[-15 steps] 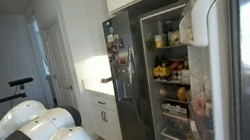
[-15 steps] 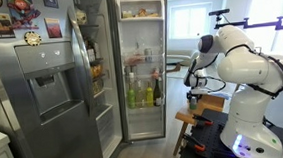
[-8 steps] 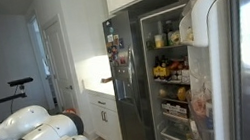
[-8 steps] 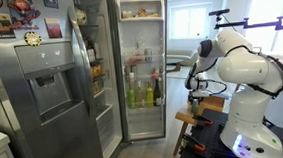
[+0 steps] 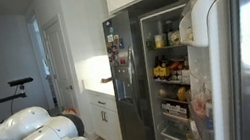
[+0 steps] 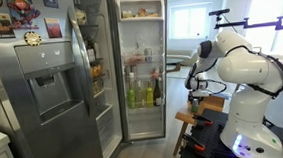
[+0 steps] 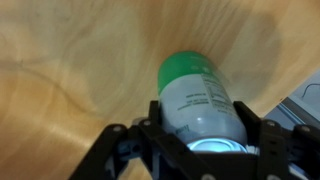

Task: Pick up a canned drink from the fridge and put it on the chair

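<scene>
plainly, the hand clasps the green-topped can between its fingers, over the wooden chair seat

In the wrist view the green-topped white drink can ends at the black gripper, its label print blurred; whether the fingers press it cannot be told. In an exterior view the shelf contents of the stainless-steel fridge include bottles.

White can with green end between the dark fingers, above pale wood
</scene>
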